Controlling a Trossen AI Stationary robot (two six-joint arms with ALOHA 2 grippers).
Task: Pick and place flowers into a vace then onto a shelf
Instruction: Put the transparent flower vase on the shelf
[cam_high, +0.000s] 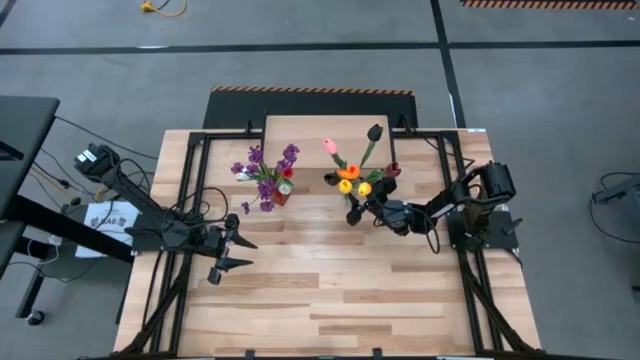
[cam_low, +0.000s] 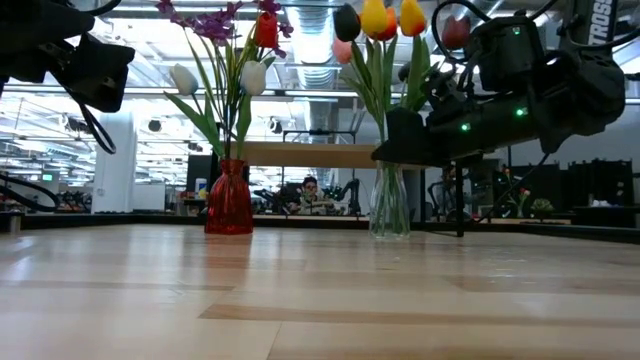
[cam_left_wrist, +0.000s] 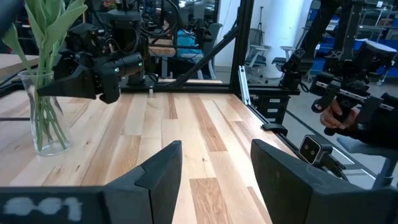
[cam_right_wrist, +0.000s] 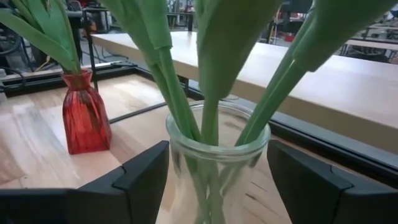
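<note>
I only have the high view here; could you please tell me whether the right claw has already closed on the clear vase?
Observer: Yes. The right wrist view shows the right claw closed, with one finger on each side of the clear glass vase.
Operator: Thank you. Is that vase standing on the table or on the shelf?
Observer: The low view shows its base on the table, with the shelf behind it.
Operator: And the left claw, please?
Observer: Its wrist view shows the left claw open above the table, with nothing between its fingers.
</note>
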